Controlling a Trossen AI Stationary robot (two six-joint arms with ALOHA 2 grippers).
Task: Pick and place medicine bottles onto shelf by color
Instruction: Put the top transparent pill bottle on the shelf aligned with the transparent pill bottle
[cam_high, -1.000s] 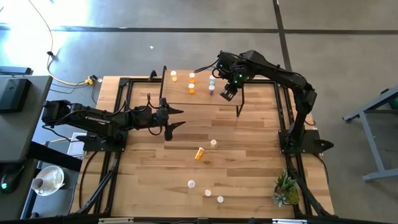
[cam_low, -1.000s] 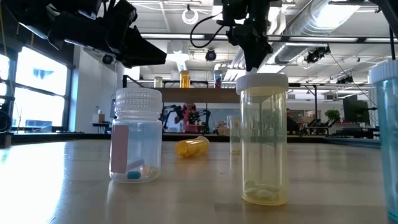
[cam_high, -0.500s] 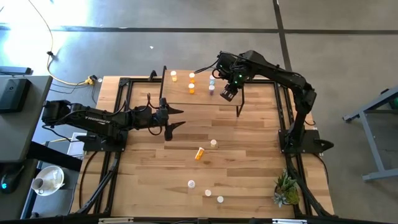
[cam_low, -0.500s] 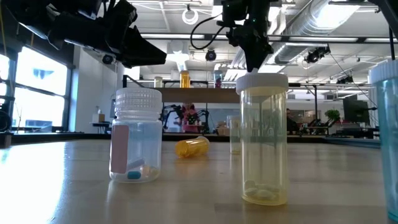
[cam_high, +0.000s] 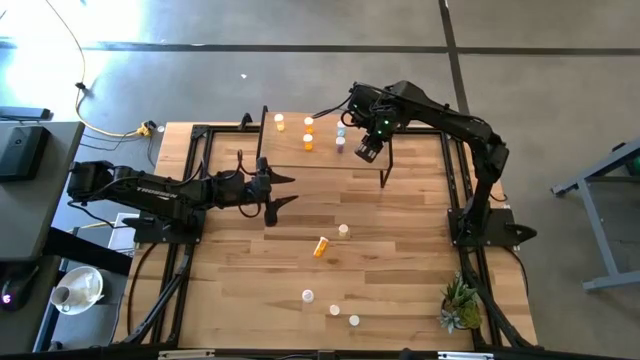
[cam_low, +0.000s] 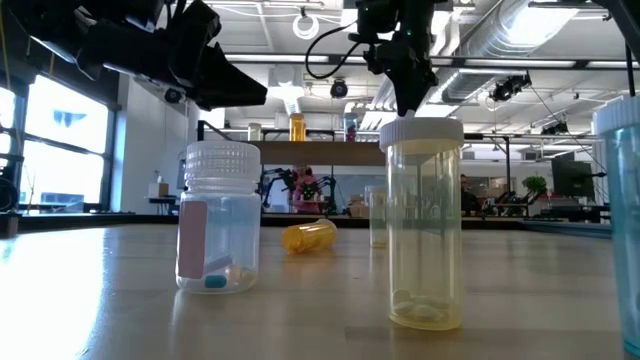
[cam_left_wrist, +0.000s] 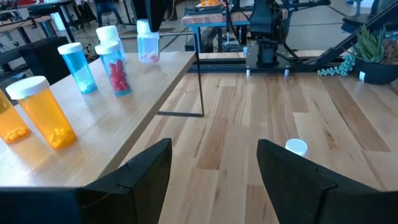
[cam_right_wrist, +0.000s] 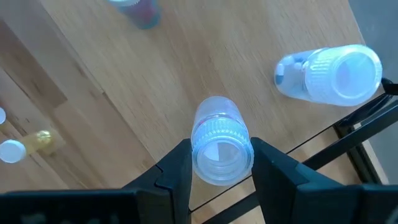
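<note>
The right hand (cam_right_wrist: 214, 163) hangs over the shelf (cam_high: 320, 155), its fingers (cam_right_wrist: 177, 171) close on either side of a pale bottle (cam_right_wrist: 217, 140) seen cap-up from above; they appear to touch its sides, so it reads as clamped on that bottle. Just beside it on the shelf stands a blue bottle (cam_right_wrist: 329, 73) with a white cap.

In the high view the right hand (cam_high: 367, 150) sits at the shelf's right part, with two small bottles by it and three orange bottles (cam_high: 308, 133) further left on the board.

The left hand (cam_high: 275, 190) hovers over the desk (cam_high: 400, 250) just in front of the shelf, fingers (cam_left_wrist: 143, 165) spread apart and holding nothing. Its wrist view shows orange bottles (cam_left_wrist: 40, 112), a blue one (cam_left_wrist: 78, 65) and a red-filled one (cam_left_wrist: 115, 71) standing on the shelf.

On the desk, well apart from both hands, an orange bottle (cam_high: 320, 246) lies on its side near a white-capped one (cam_high: 343, 230). Three more bottles (cam_high: 333, 310) stand near the front edge.
</note>
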